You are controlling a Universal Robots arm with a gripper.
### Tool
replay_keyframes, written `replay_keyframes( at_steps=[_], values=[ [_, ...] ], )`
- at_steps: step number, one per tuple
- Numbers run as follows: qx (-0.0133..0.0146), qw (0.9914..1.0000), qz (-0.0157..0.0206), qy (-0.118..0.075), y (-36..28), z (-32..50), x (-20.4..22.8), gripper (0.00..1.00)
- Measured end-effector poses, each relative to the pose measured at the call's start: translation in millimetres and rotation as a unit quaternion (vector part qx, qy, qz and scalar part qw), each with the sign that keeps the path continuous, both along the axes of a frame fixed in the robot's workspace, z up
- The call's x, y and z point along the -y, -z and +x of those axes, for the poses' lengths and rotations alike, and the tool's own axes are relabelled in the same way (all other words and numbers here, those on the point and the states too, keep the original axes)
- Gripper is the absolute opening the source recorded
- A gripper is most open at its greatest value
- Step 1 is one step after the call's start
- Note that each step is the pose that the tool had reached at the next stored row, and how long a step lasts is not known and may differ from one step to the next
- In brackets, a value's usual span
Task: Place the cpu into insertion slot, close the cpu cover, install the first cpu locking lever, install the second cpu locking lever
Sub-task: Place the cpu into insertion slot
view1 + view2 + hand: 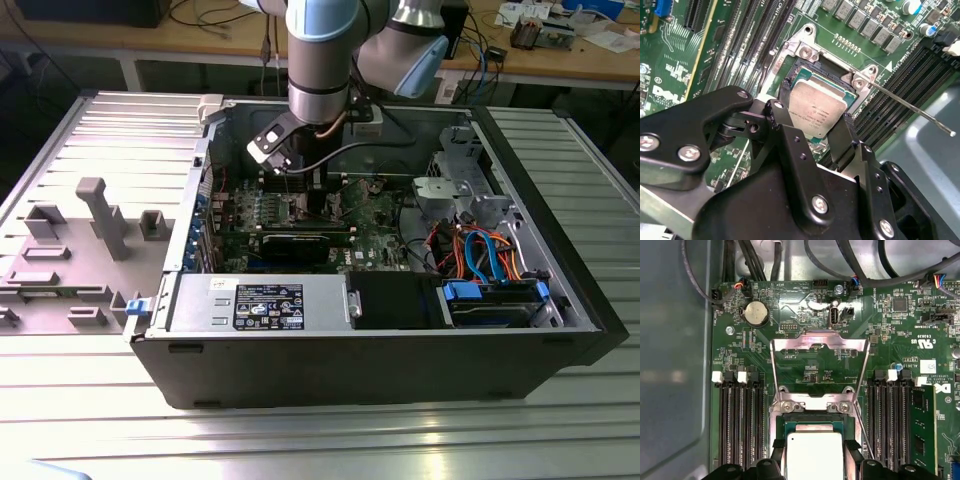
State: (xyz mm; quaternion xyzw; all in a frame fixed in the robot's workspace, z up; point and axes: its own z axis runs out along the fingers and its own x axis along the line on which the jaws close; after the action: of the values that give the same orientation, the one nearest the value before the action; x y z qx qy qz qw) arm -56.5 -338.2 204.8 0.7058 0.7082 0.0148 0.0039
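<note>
While the arm reaches down into the open computer case [400, 370] in the exterior view, its gripper [298, 185] hangs over the motherboard [375, 215] near the case's far wall. In the second wrist view the gripper [816, 119] is closed on the cpu [812, 100], with one black finger [785, 131] against each of two opposite edges. The chip lies squarely over the insertion slot [807, 51] with its silver top facing up. Whether it is already seated on the contacts or sits a little above them cannot be told. The first wrist view shows the cpu cover [817, 340] swung right back, beyond the slot, so nothing is closed over the chip. A thin locking lever [910, 107] stands free from the slot's corner, running out over the memory slots [900, 92].

The main risk from this pose looks like a skewed landing. If the chip is slightly turned or tilted in the fingers, a corner could ride up on the slot's metal rim. It could also press unevenly on the fine contacts beneath and bend them. The fingers straddle the slot closely, so opening or lifting them carelessly may drag the chip out of its seat. The free lever lies near one finger and could catch on it
</note>
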Motion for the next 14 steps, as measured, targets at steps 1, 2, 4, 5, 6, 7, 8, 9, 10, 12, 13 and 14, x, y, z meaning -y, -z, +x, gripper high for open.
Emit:
replay_keyframes(
  at_steps=[1, 2, 4, 5, 6, 7, 8, 9, 10, 12, 13, 14],
  values=[
    [0.0000, 1.00000, 0.0000, 0.000, 0.8, 0.0, 0.0, 0.55],
    [0.0000, 1.00000, 0.0000, 0.000, 1.3, 0.0, 0.0, 0.55],
    [-0.0001, 1.00000, -0.0001, 0.000, 2.2, 0.0, 0.1, 0.55],
    [-0.0001, 1.00000, -0.0004, 0.000, 2.3, 0.0, 0.1, 0.55],
    [-0.0001, 1.00000, -0.0005, 0.000, 2.4, 0.0, 0.0, 0.55],
    [0.0000, 1.00000, -0.0005, 0.000, 2.4, 0.0, 0.0, 0.55],
    [0.0000, 1.00000, -0.0006, 0.000, 2.4, 0.0, 0.0, 0.55],
    [0.0000, 1.00000, -0.0006, 0.000, 2.5, 0.3, 0.0, 0.55],
    [0.0000, 1.00000, -0.0005, 0.000, 2.6, 0.8, 0.0, 0.55],
    [0.0000, 1.00000, -0.0005, 0.000, 2.9, 0.9, 0.0, 0.55],
    [0.0000, 1.00000, -0.0005, 0.000, 3.2, 1.0, -0.1, 0.55],
    [0.0000, 1.00000, -0.0005, 0.000, 3.6, 1.1, -0.1, 0.55]
  ],
)
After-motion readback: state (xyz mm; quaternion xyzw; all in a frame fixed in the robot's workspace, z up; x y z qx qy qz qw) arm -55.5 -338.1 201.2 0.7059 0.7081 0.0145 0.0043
